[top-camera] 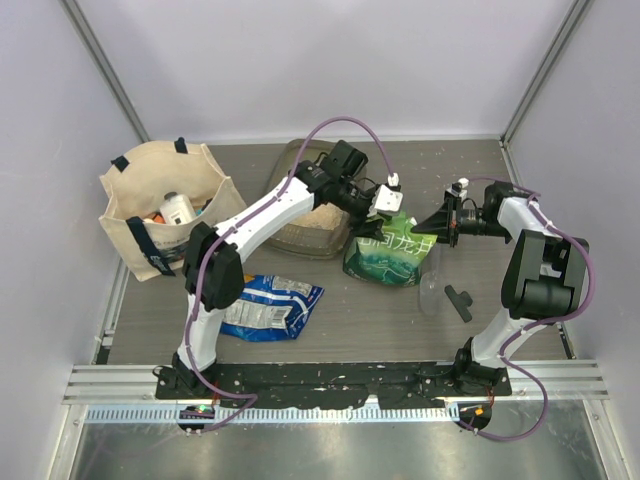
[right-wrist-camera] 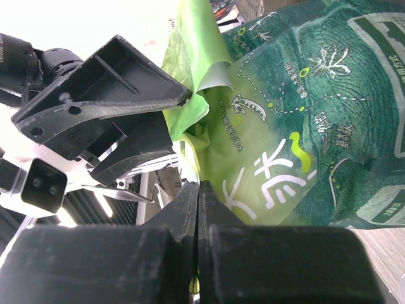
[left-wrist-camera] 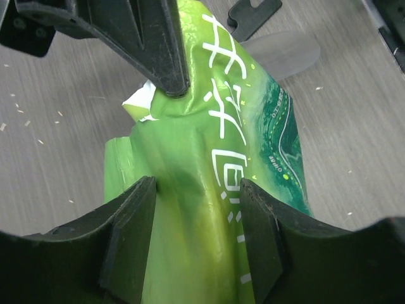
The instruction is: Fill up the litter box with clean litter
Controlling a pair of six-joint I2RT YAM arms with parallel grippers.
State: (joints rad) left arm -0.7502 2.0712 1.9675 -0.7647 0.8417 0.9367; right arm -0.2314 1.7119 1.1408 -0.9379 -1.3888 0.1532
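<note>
Left hand [left-wrist-camera: 196,190]: astride the green bag's [left-wrist-camera: 209,209] top, a finger on each side; squeezing or just touching, can't tell.
Right hand [right-wrist-camera: 199,190]: pressed together, pinching the bag's edge.
Litter box [top-camera: 300,150]: back of the desk [top-camera: 380,320], just left of the bag.
Litter [top-camera: 314,221]: tan heap inside the box.

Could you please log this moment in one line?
left hand: open, astride green bag | right hand: shut, pinching bag's top | litter box: holds litter
</note>
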